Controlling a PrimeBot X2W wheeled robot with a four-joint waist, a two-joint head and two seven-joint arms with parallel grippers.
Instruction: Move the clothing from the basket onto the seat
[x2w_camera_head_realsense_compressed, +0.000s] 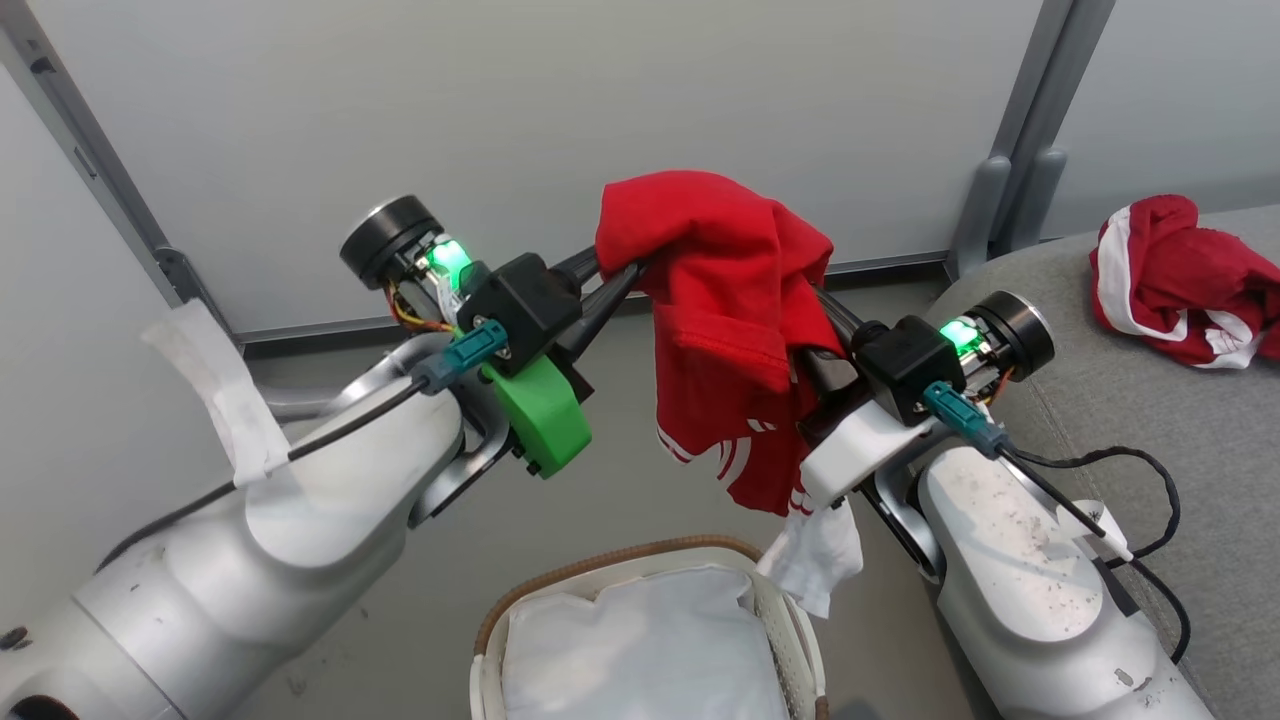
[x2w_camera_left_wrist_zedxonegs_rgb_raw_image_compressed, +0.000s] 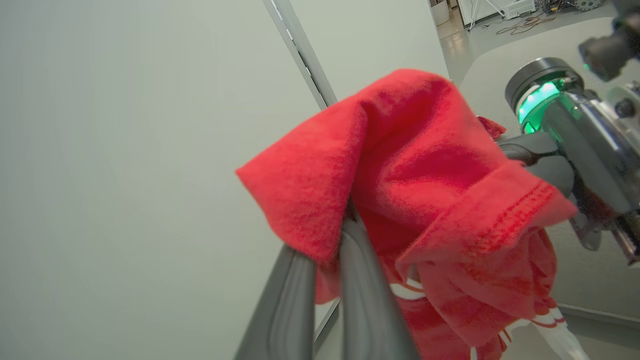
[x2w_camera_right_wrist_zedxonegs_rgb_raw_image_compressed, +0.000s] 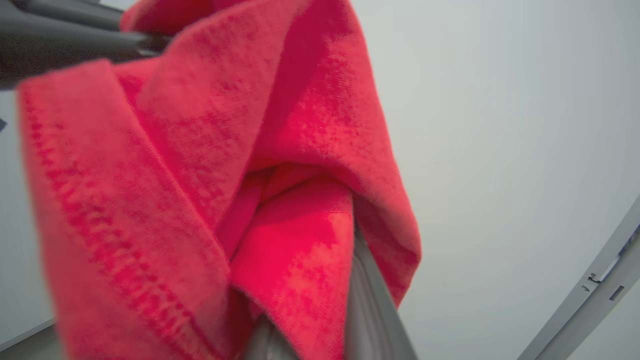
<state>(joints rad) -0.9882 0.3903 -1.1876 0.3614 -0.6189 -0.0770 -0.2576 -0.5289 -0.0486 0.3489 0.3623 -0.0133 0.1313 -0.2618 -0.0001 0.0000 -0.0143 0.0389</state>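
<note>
This looks like a robotics lab with a corner dressed as a home. The walls are plain pale partition panels (x2w_camera_head_realsense_compressed: 600, 120) held by grey metal posts (x2w_camera_head_realsense_compressed: 1020, 130), standing on a smooth, bare grey floor (x2w_camera_head_realsense_compressed: 620, 480). The household props are few: a grey upholstered seat (x2w_camera_head_realsense_compressed: 1130, 400) at the right with red clothing (x2w_camera_head_realsense_compressed: 1180, 280) lying on it, and a perforated laundry basket (x2w_camera_head_realsense_compressed: 790, 620) near the robot. In the left wrist view, past the end of the partition, the far floor carries loose cables (x2w_camera_left_wrist_zedxonegs_rgb_raw_image_compressed: 520, 22) beside white equipment (x2w_camera_left_wrist_zedxonegs_rgb_raw_image_compressed: 515, 7) and what seem to be stand legs (x2w_camera_left_wrist_zedxonegs_rgb_raw_image_compressed: 482, 7).
</note>
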